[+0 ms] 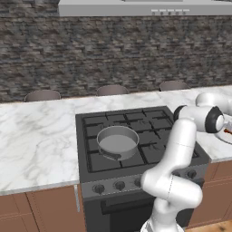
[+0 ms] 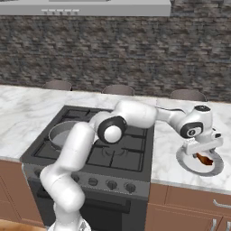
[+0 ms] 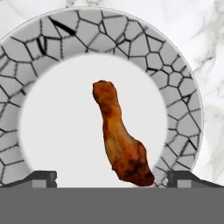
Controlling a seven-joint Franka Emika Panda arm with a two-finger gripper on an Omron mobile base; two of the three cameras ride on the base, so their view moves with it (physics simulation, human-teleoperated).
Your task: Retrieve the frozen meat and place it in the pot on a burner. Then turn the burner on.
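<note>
The pot (image 1: 117, 142) sits empty on the cooktop (image 1: 136, 136) burner (image 1: 108, 149), unlit as far as can be judged; over the dish (image 3: 175, 109), the gripper (image 3: 111, 177) hangs wide open, holding nothing, above the ungrasped frozen meat (image 3: 120, 135)

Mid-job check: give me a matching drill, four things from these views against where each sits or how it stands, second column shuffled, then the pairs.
1. frozen meat
2. pot
3. hand
4. plate

A. on a front burner of the cooktop, empty
B. open, poised above the plate
C. on the marble counter right of the stove
D. lying on the plate's white centre

Pairs: 1-D, 2-A, 3-B, 4-C
</note>
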